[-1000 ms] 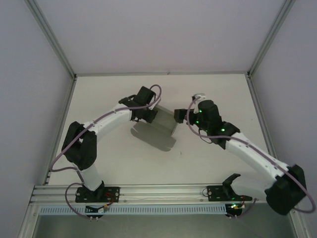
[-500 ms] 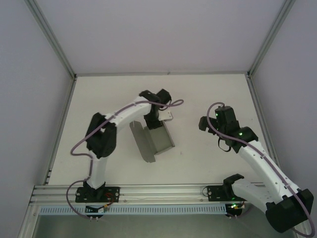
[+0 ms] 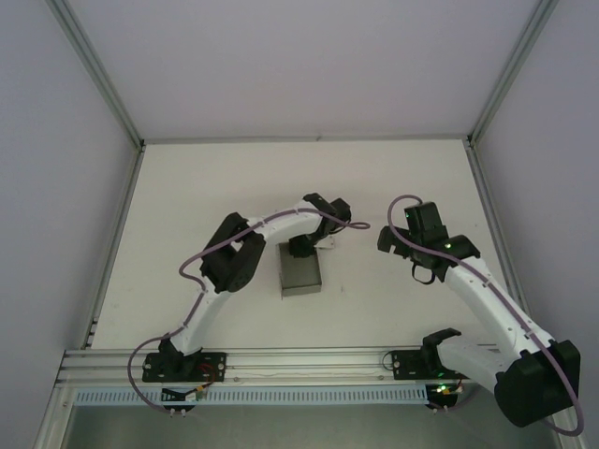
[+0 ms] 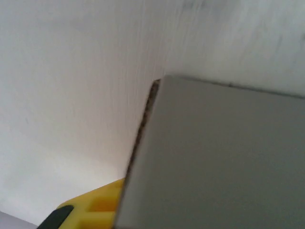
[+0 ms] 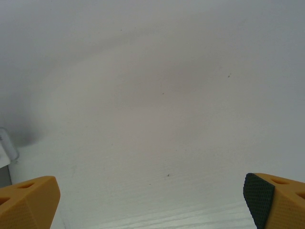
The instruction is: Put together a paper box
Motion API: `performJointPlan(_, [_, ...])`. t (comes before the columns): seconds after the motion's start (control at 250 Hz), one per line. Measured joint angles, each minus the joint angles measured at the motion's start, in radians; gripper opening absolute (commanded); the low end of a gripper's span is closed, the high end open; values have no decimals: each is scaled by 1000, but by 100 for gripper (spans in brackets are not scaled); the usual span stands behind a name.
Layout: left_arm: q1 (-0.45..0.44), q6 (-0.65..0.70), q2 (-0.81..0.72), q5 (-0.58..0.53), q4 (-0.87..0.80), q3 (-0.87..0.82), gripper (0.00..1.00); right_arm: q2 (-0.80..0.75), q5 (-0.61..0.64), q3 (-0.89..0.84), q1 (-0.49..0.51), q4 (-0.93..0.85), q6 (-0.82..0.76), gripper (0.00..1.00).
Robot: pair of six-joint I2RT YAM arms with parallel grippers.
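Note:
The grey paper box [image 3: 299, 273] lies on the white table as a small rectangle with a raised rim, just left of centre. My left gripper [image 3: 309, 241] reaches down onto its far end. In the left wrist view a grey cardboard panel [image 4: 224, 162] sits very close and covers most of the jaws, leaving one yellow finger [image 4: 93, 210] showing at the bottom left. Whether the left jaws still pinch the card is not visible. My right gripper [image 3: 412, 251] hovers to the right of the box and apart from it. Its fingers [image 5: 28, 202] stand wide open over bare table with nothing between them.
An aluminium rail [image 3: 309, 360] carrying both arm bases runs along the near edge. White walls and slanted frame posts [image 3: 103, 84] enclose the table on three sides. The left arm's cable [image 3: 351, 224] loops out towards the right arm.
The left arm swung right and nearer, bringing the box from a tilted, spread shape to a compact rectangle. The right gripper drew away from the box to the right, then stayed.

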Motion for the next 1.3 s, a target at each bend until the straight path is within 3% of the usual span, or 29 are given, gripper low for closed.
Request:
performJointPlan(0.164, [-1, -2, -5, -27, 7, 6, 62, 0, -18, -12, -10, 8, -4, 100])
performJointPlan(0.228, [-1, -5, -20, -10, 11, 2, 80, -1, -26, -17, -12, 8, -12, 100])
performJointPlan(0.256, [0, -5, -31, 2, 17, -4, 98, -2, -30, -19, -12, 9, -16, 100])
performJointPlan(0.267, [0, 2, -36, 6, 19, -8, 100, -4, -33, -20, -12, 10, -18, 99])
performJointPlan(0.603, [0, 12, -269, 163, 34, -77, 100, -45, -116, -32, -12, 62, -79, 100])
performJointPlan(0.874, [21, -11, -426, 285, 170, -119, 100, -28, -229, -32, -12, 120, -179, 100])
performJointPlan(1.002, [49, 21, -408, 311, 182, -111, 96, 1, -264, -32, -12, 135, -204, 100])
performJointPlan(1.301, [87, 104, -186, 367, 88, -36, 80, 30, -303, -32, -12, 161, -230, 100])
